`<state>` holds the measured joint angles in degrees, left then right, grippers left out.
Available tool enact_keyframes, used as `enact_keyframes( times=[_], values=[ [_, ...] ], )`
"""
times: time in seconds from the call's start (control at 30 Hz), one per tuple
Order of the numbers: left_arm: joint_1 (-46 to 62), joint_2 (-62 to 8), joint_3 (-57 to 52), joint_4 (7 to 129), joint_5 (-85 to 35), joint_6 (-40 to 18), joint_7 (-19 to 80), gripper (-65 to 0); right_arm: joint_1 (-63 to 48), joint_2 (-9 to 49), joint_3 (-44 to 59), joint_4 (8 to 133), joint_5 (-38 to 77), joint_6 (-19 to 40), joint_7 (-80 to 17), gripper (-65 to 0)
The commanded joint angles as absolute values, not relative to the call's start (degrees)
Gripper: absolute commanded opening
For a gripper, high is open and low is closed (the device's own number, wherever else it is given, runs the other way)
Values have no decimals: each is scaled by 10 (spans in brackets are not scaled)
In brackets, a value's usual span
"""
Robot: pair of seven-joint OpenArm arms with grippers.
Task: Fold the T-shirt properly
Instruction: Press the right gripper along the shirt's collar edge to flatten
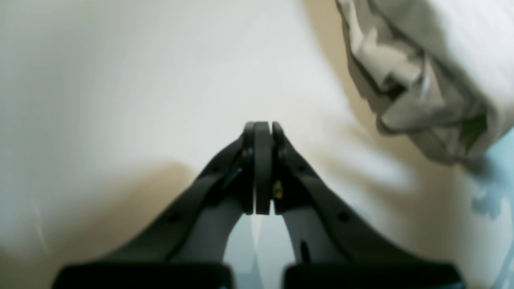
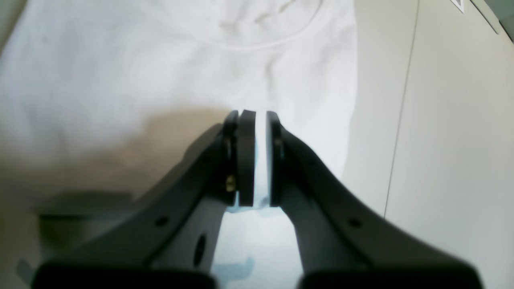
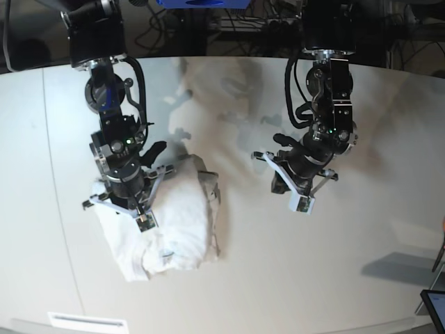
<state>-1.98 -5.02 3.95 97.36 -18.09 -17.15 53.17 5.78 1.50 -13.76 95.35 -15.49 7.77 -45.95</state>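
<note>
The white T-shirt (image 3: 177, 229) lies bunched and partly folded on the table, left of centre in the base view. My right gripper (image 2: 253, 114) sits over its left part, jaws nearly together with a strip of white cloth between the pads; the collar seam (image 2: 257, 45) curves just ahead of it. From the base camera, that right gripper (image 3: 132, 205) is raised above the table. My left gripper (image 1: 263, 125) is shut with nothing in it, above bare tabletop, and a crumpled edge of the T-shirt (image 1: 417, 80) lies off to its upper right. The left gripper (image 3: 297, 195) is well apart from the cloth.
The white tabletop (image 3: 313, 278) has a thin seam line (image 2: 401, 100) beside the shirt. Cables and dark equipment (image 3: 229, 21) crowd the far edge. A dark device corner (image 3: 434, 306) shows at the bottom right.
</note>
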Motion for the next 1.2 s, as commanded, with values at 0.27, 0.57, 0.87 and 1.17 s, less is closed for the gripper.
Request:
enact_keyframes(
  times=[0.27, 0.57, 0.87, 1.17],
  values=[
    [-18, -54, 38, 993, -184, -174, 520, -650, 104, 0, -132, 843, -160, 74, -408, -601],
    [-19, -65, 17, 994, -184, -175, 520, -650, 77, -24, -53, 813, -160, 74, -395, -601],
    [-24, -65, -35, 986, -183, -176, 520, -650, 11, -58, -15, 858, -160, 70, -397, -602],
    [-41, -65, -28, 945, -182, -176, 516, -650, -54, -61, -64, 940, -160, 58, -417, -617]
  ],
)
